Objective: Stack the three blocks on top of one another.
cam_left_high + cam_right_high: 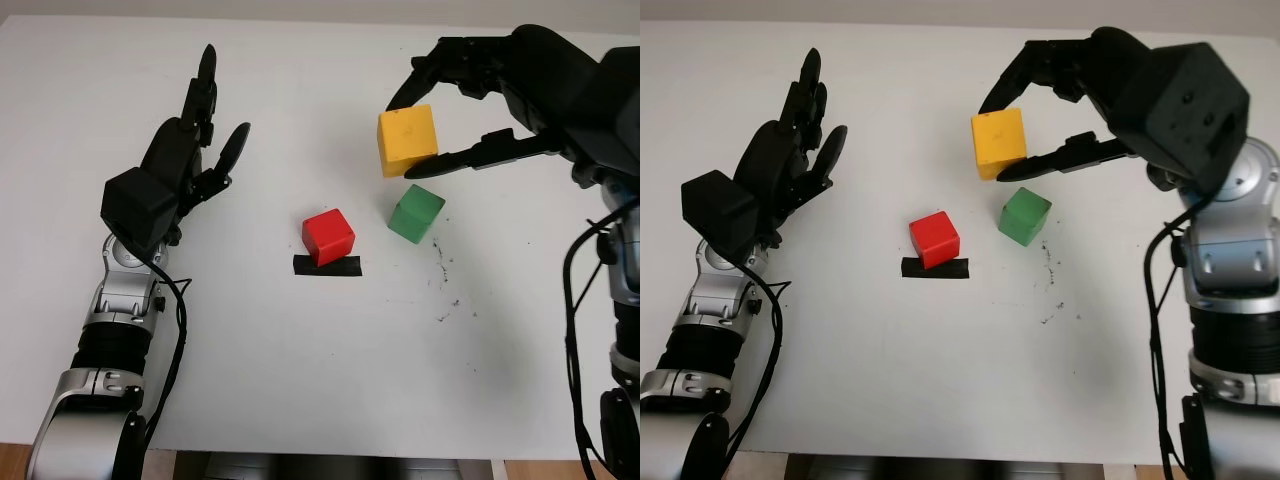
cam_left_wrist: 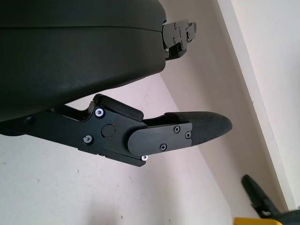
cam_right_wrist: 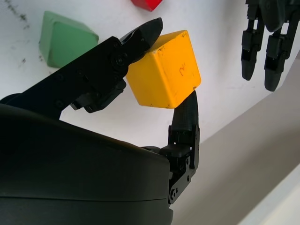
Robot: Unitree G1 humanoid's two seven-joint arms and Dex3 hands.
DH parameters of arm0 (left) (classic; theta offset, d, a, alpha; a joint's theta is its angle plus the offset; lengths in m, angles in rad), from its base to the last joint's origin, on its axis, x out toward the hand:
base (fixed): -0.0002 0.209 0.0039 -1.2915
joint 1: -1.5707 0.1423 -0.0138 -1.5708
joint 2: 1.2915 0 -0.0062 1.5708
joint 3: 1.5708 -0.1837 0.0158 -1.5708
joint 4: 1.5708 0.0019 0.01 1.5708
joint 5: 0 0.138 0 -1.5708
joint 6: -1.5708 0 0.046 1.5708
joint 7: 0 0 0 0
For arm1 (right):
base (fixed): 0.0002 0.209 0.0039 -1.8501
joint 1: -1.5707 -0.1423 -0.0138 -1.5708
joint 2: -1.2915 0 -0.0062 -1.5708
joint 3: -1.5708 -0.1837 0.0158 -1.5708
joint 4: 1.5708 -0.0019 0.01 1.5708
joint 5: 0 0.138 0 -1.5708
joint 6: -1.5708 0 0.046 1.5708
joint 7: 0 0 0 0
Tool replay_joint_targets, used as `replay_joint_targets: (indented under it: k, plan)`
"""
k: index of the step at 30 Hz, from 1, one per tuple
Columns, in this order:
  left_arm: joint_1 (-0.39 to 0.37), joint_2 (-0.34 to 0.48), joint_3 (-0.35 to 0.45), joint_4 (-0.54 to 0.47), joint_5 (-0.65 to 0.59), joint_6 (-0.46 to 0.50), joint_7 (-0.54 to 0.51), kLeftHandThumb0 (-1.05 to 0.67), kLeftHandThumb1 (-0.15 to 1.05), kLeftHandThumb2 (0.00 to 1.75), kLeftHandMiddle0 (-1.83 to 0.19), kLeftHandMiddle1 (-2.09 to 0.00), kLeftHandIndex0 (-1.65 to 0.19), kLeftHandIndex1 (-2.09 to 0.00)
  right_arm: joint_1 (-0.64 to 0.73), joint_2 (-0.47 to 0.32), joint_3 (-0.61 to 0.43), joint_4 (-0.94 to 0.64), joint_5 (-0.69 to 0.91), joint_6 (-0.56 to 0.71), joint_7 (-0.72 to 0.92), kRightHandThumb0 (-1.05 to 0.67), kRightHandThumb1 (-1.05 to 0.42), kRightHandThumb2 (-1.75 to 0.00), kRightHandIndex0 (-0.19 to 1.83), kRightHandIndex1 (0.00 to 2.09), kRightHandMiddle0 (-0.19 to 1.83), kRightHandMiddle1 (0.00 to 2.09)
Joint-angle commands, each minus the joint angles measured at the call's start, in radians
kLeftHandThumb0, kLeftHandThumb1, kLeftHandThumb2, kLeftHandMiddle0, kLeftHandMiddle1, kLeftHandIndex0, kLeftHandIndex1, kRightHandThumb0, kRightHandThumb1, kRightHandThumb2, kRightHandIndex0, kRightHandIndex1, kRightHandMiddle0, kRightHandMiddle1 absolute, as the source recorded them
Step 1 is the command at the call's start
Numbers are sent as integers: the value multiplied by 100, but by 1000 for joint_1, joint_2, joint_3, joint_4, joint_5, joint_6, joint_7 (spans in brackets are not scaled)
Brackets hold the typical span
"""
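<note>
Right wrist view: right hand [image 3: 154,84] fingers [image 3: 140,35] clamp the yellow block [image 3: 164,70]; left hand [image 1: 190,140] open.

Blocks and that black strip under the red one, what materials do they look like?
Yellow block, pinched in the right hand: likely painted wood, matte, with scuffed edges and small marks. Green block and red block: same look, matte solid colour, probably painted wood, though plastic is possible. Black strip: looks like flat matte tape on the table. Left hand open, at the left.
</note>
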Motion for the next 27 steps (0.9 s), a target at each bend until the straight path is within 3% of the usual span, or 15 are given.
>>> replay_joint_targets:
  k: [1,13,27]
  plan:
    - [3,6,7,-13,-12,5,-4,-73,105,56,19,-5,19,-1,-31,19,11,25,15,4,-7,-45,-93,-6,22,1,34,162]
    - [5,5,8,-22,-31,26,0,-75,105,56,19,-5,19,-2,-37,93,72,187,54,-48,-4,-46,-94,-5,17,2,32,166]
    - [2,10,7,-17,-25,25,3,-74,105,56,18,-5,19,-4,-24,145,109,216,99,-45,54,-48,-93,-6,17,4,34,170]
